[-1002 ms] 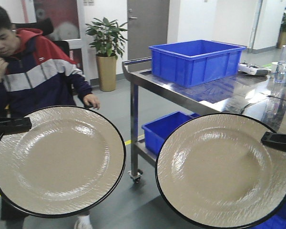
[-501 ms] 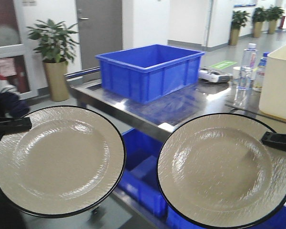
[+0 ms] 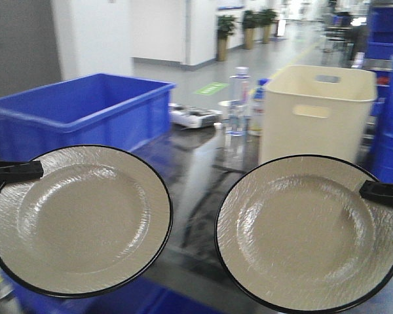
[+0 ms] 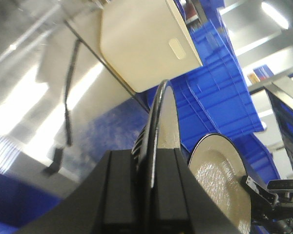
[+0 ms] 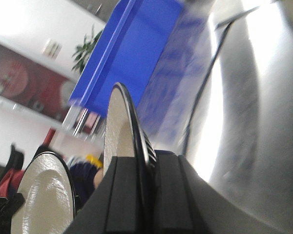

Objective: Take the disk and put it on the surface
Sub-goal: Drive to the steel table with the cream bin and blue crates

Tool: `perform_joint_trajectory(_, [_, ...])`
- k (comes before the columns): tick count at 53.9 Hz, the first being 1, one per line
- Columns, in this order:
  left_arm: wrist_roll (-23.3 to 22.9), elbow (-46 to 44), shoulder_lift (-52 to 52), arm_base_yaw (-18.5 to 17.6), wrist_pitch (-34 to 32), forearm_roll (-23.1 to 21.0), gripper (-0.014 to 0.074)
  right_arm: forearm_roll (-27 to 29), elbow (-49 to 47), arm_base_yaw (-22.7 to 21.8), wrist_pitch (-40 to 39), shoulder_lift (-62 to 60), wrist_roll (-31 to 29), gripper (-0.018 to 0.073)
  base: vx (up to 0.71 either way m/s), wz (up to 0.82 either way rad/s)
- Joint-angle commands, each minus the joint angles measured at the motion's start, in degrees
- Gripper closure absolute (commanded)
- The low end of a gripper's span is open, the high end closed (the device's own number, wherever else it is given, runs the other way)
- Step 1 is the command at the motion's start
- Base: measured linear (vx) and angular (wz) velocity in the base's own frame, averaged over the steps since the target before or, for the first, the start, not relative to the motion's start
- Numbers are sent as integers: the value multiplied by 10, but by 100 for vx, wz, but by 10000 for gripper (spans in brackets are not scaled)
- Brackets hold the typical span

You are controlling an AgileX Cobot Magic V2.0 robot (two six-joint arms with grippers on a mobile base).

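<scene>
1. Front view: you hold two disks. The left disk point(image 3: 78, 219) is a round beige plate with a black rim, and the right disk point(image 3: 308, 232) is of the same kind. Both stand upright with the face toward the camera. The left gripper point(image 3: 16, 171) pinches the outer rim of the left disk, and the right gripper point(image 3: 380, 193) pinches the outer rim of the right one. The shiny grey steel tabletop point(image 3: 206, 183) lies beyond and below both disks. It carries a blue plastic crate point(image 3: 78, 111) and a cream plastic bin point(image 3: 318, 108).
2. Left wrist view: here the left disk point(image 4: 161, 122) is edge-on, and its rim is squeezed between the black fingers point(image 4: 118, 195). The front view does not show this so clearly. The tabletop point(image 4: 34, 97) spreads past the disk.
3. Right wrist view: the right disk point(image 5: 119, 126) is also edge-on and is clamped in the same way. The bare steel point(image 5: 244, 97) is just beside it. I judge that you must tip each disk flat and then lower it. I cannot tell which arm is nearer to the steel.
</scene>
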Motion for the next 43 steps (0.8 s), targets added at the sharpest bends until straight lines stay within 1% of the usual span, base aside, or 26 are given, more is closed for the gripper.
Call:
perform_joint_trajectory(1, [-10,-16,-26,-2,42,-86,598,74,-20,-2,14,-19,3,568,32,-71])
perform_joint_trajectory(27, [-10,-16,-26,-2,41,-86,598,74,-20,-2,14,-19,3,568,25,-70])
perform_joint_trajectory(35, [-10,-16,-26,-2,41,-86,598,74,-20,-2,14,-19,3,568,13,-48])
perform_joint_trajectory(43, [-10,-16,-26,-2,40,-86,598,74,-20,-2,14,-19,3,568,7,-28])
